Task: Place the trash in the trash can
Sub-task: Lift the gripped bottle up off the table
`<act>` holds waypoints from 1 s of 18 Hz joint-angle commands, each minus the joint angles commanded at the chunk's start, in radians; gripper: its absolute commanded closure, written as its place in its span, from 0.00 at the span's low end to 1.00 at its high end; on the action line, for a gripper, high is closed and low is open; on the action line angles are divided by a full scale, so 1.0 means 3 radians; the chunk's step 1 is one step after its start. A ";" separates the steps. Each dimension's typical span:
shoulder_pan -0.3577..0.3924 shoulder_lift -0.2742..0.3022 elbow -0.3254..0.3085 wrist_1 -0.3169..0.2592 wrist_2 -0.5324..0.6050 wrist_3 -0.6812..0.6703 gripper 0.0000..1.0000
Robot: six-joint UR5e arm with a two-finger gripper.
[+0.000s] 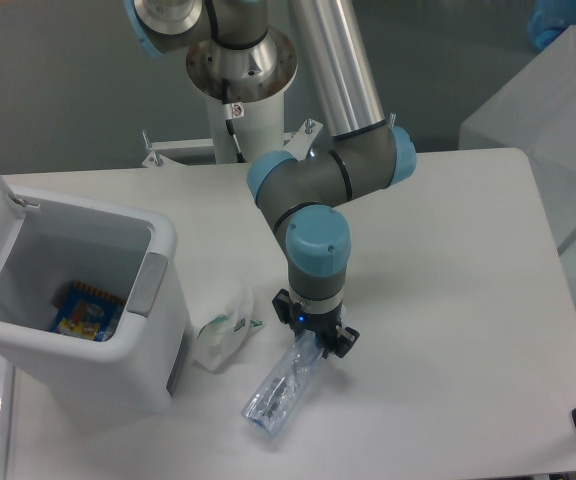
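White table (448,280) bearing trash can (78,360), grey wall behind

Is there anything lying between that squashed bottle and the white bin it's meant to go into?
Yes: the crumpled wrapper lies on the table between the bottle and the bin, close against the bin's side. The gripper is closed on the bottle's upper end, and the lid is open.

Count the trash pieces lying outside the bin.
2: the crushed plastic bottle in the gripper jaws; the crumpled wrapper beside the trash can.
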 joint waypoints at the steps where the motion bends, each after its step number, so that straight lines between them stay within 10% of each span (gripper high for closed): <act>1: 0.0005 0.0005 0.0005 0.0000 0.0000 0.0015 0.43; 18: 0.0138 0.0240 0.1038 0.0010 -0.0771 -0.1165 0.44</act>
